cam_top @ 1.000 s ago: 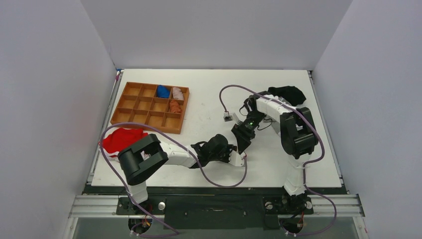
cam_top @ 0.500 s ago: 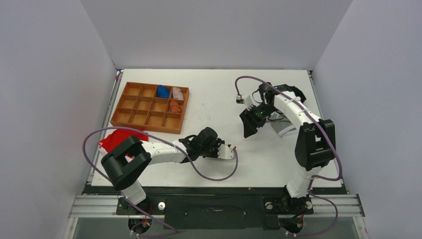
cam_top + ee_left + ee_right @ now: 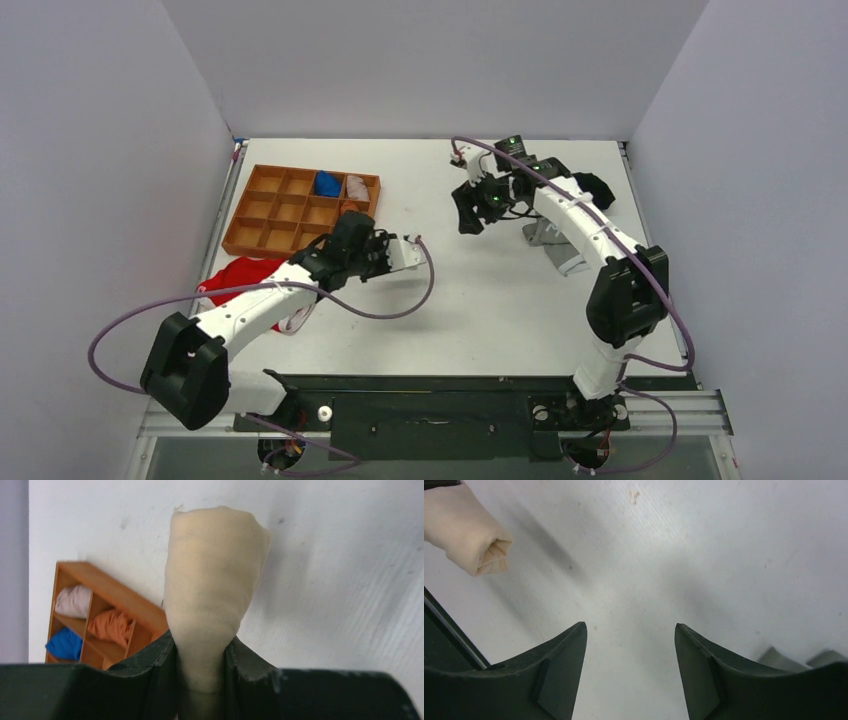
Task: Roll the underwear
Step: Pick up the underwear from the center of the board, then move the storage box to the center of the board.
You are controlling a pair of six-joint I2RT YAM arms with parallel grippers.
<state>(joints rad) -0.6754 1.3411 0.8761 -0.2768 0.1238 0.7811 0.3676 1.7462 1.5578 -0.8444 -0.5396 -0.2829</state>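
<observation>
The underwear [image 3: 212, 575] is a tight cream roll held above the table, and my left gripper [image 3: 202, 652] is shut on its lower end. From the top view the left gripper [image 3: 396, 252] sits just right of the wooden tray with the underwear [image 3: 411, 250] sticking out toward the table's middle. One end of the underwear [image 3: 469, 532] shows at the upper left of the right wrist view. My right gripper [image 3: 630, 630] is open over bare table with nothing between its fingers. It hovers at the far centre-right [image 3: 468, 208].
The wooden compartment tray [image 3: 262, 232] at the back left holds a blue roll [image 3: 327, 183], a pale pink roll [image 3: 357, 187] and an orange roll [image 3: 350, 213]. A red garment [image 3: 243, 279] lies under the left arm. A black garment [image 3: 596, 186] and a grey one [image 3: 562, 250] lie right.
My left arm has swung from the front middle back and left toward the tray, carrying the roll. My right arm has drawn away to the far side, its jaws a little wider.
</observation>
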